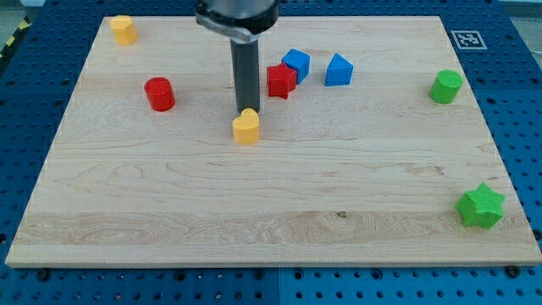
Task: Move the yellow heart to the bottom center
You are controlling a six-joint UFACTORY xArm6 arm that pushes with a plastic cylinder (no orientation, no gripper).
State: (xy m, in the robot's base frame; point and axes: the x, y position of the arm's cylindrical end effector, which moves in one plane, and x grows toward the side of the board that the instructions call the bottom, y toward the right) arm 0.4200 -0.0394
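The yellow heart [246,128] lies on the wooden board [271,212], a little left of the middle and in the upper half. My tip [246,111] stands right at the heart's top edge, touching it or nearly so, on the side toward the view's top. The rod rises straight up from there to the arm's dark head at the view's top.
A red cylinder [159,93] sits left of the rod. A red star-like block [281,80], a blue cube [296,63] and a blue block [339,70] cluster right of it. A yellow block [124,30] is top left. A green cylinder [445,86] and green star [481,206] sit right.
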